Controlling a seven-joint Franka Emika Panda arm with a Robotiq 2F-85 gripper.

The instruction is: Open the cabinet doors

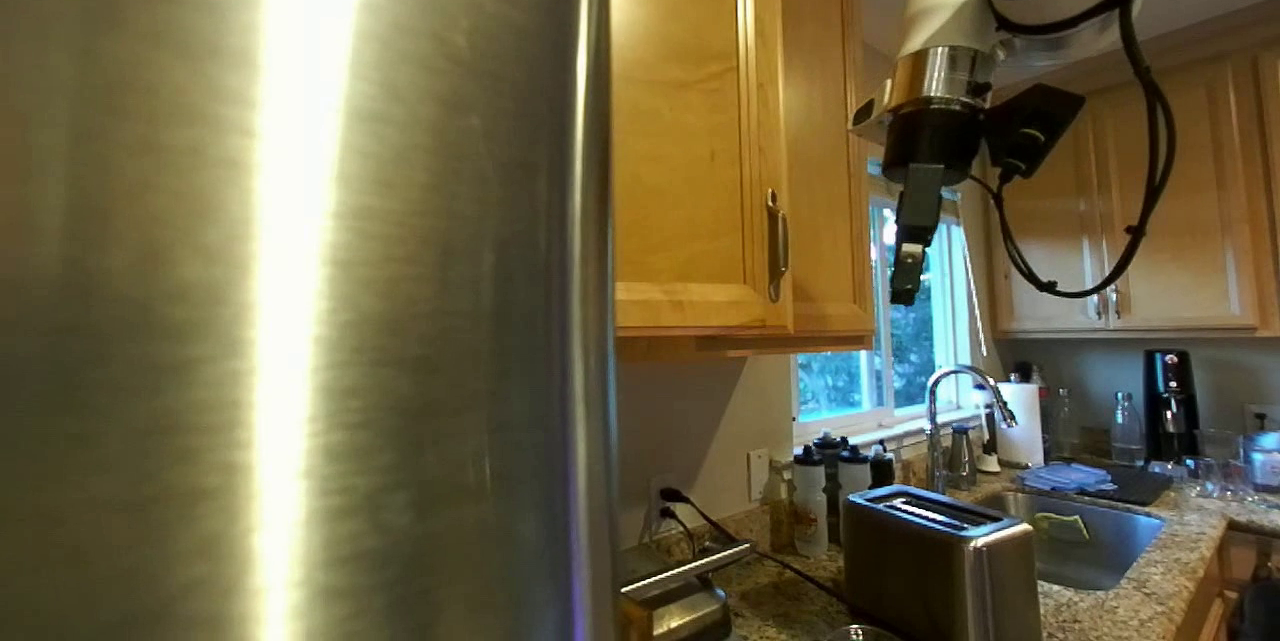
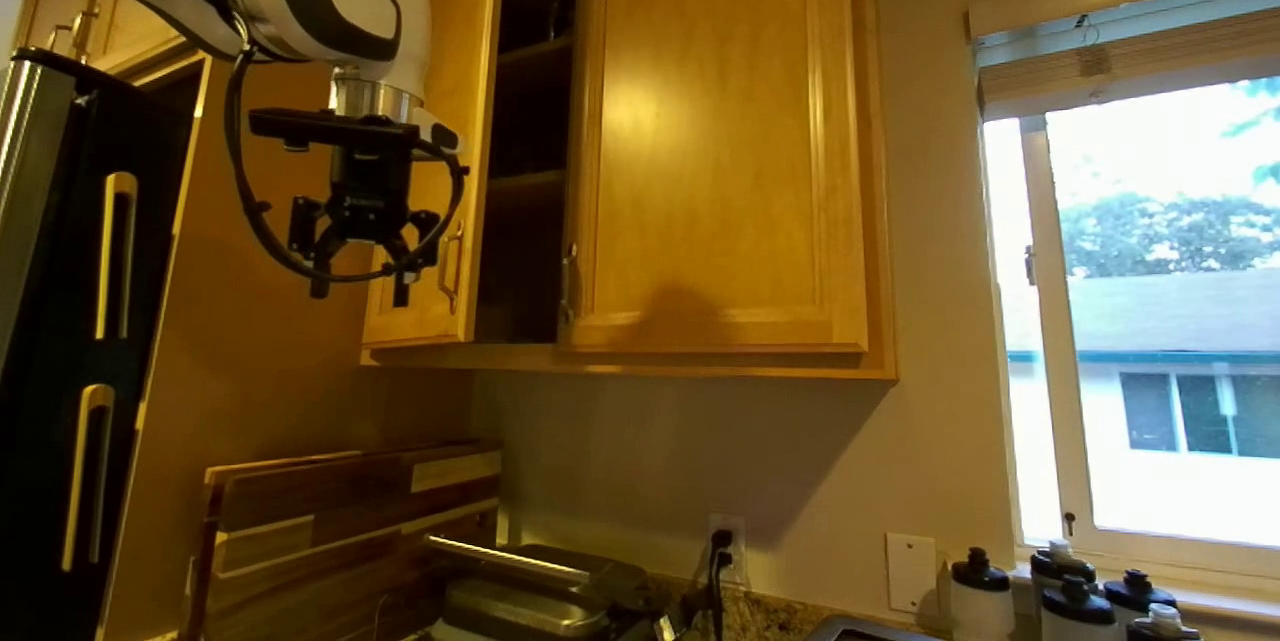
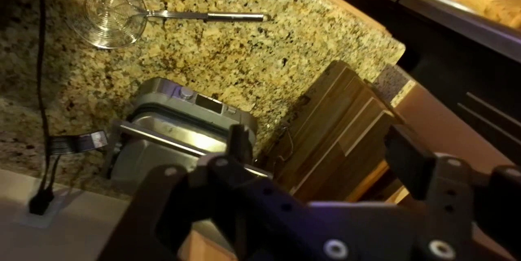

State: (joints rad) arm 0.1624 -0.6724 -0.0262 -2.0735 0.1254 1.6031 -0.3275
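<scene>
The left cabinet door stands partly open, with a dark gap and shelves showing beside it. Its bar handle is at its right edge. The right cabinet door looks shut or nearly so, with its handle at its left edge. In an exterior view the left door and its handle show, with the right door behind it. My gripper points down, open and empty, in front of the left door's lower part. It also shows in the wrist view. It appears apart from both handles.
A steel fridge fills an exterior view's left. Below are a contact grill, wooden boards, a wire skimmer and a toaster on the granite counter. Several bottles stand by the window.
</scene>
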